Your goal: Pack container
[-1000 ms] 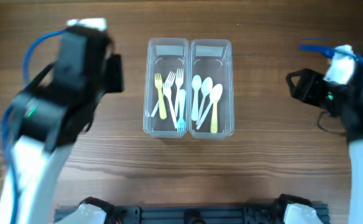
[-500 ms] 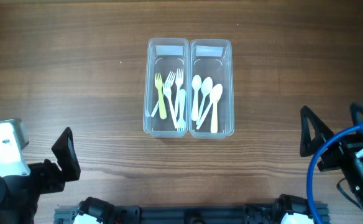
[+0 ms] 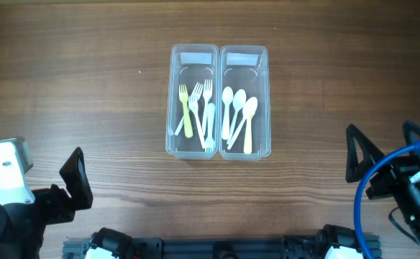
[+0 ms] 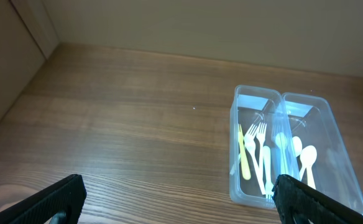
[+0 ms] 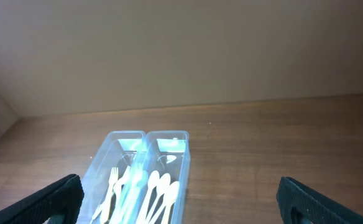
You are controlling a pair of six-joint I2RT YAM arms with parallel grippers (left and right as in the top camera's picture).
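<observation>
Two clear plastic containers stand side by side at the table's middle. The left container (image 3: 193,54) holds several plastic forks (image 3: 196,108), yellow, white and pale blue. The right container (image 3: 244,54) holds four spoons (image 3: 239,115), white, pale blue and yellow. Both also show in the left wrist view (image 4: 250,96) and the right wrist view (image 5: 122,138). My left gripper (image 3: 73,180) is open and empty at the front left edge, far from the containers. My right gripper (image 3: 361,155) is open and empty at the front right edge.
The wooden table (image 3: 88,93) stretches around the containers. A black rail (image 3: 217,248) runs along the front edge. A wall (image 5: 181,50) rises behind the table's far side.
One second ago both arms were up beside the containers. They drew back to the front corners and have stayed still for the last half second. The cutlery has not moved.
</observation>
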